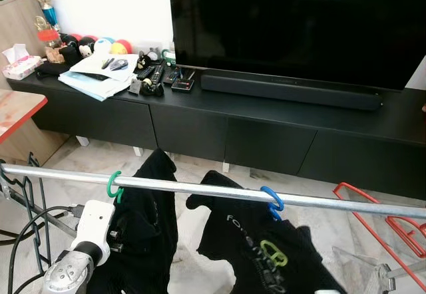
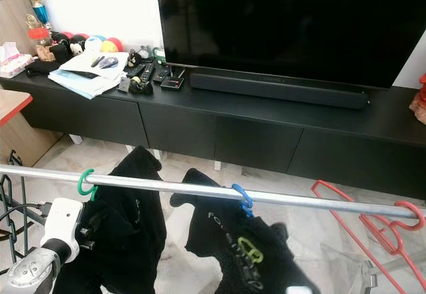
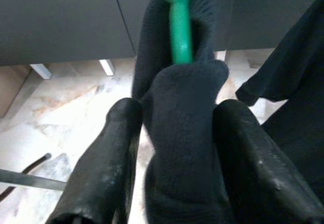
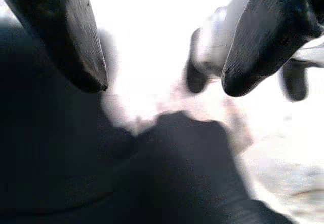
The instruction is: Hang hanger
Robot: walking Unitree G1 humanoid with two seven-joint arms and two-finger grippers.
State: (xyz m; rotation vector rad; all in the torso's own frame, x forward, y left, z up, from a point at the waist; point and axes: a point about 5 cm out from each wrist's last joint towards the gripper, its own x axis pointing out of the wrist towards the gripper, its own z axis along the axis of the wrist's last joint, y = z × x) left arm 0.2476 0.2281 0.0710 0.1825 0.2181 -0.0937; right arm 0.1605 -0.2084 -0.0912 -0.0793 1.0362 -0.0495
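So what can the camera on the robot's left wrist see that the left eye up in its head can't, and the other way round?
Left wrist view: the left gripper close up, its two black fingers on either side of a fold of the black garment, with the green hanger inside the cloth.

Left eye view: the metal rail, a second dark shirt on a blue hanger, red hangers, and the TV on its black cabinet.

Both: the green hanger, its black garment, the cabinet and the pale floor.

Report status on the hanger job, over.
Left gripper open around black garment with green hanger hooked on rail. Right gripper open, holding nothing. Blue hanger and red hangers share the rail.
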